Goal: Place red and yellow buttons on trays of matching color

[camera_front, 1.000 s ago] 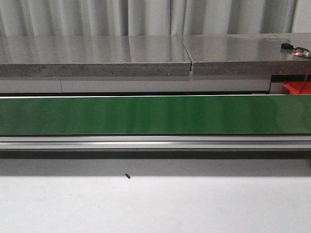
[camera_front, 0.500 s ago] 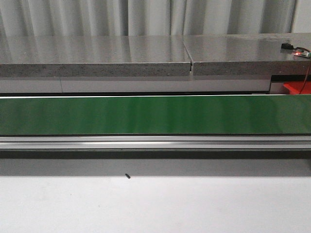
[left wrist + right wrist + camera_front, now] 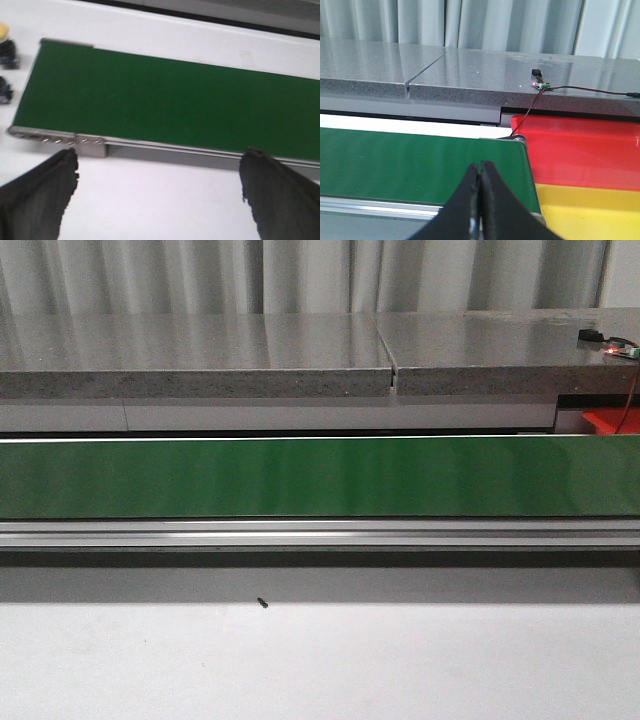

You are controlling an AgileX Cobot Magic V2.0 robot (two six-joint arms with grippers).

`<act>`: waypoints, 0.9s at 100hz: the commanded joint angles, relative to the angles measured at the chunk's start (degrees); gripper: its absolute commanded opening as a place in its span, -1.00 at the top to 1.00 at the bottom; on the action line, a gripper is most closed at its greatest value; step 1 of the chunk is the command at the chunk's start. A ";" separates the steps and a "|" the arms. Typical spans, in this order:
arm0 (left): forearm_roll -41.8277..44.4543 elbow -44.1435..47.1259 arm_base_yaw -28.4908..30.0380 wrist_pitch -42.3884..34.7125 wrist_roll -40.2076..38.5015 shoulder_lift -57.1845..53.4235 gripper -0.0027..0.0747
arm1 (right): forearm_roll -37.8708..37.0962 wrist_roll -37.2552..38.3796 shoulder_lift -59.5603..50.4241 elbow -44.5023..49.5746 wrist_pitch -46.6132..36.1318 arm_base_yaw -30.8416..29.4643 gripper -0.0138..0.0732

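1. Front view: green conveyor belt (image 3: 320,477) runs the full width, both ends cut off by the frame. Neither arm appears here.
2. White surface (image 3: 320,660) in the foreground carries one small dark speck (image 3: 262,603) — too small to identify.
3. Behind the belt, a grey stone-look counter (image 3: 200,355) with a seam near its middle. At its far right edge sits a small module (image 3: 605,343) with a red light; the thin wire from it runs down behind the belt.
4. Left pincer (image 3: 159,182): fingers wide apart, only the two dark tips visible, blurred, nothing between them. It hangs over the white surface just beside the belt's near rail.
5. Left wrist view, beyond the belt's end: yellow button (image 3: 6,44) on a dark base, partly cut off by the frame edge. A second dark button body (image 3: 4,90) near it — cap colour cannot be made out, mostly out of frame.
6. Right pincer (image 3: 480,200): fingers pressed together, tips touching, nothing held. It is above the belt near its end.
7. Right wrist view: red tray (image 3: 580,150) just beside the belt's end, yellow tray (image 3: 590,210) adjoining it on the nearer side. Both are cut off by the frame; no buttons on the visible parts.
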 commanded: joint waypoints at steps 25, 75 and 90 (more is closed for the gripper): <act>14.47 -2.00 11.78 -1.85 -11.86 1.30 -0.72 | -0.69 0.00 -1.08 -0.92 -4.73 0.08 0.84; 14.60 -2.69 26.45 -10.52 -9.94 23.71 -0.72 | -0.69 0.00 -1.08 -0.92 -4.73 0.08 0.84; 14.47 -6.18 27.22 -10.97 -9.94 31.02 -0.72 | -0.69 0.00 -1.08 -0.92 -4.73 0.08 0.84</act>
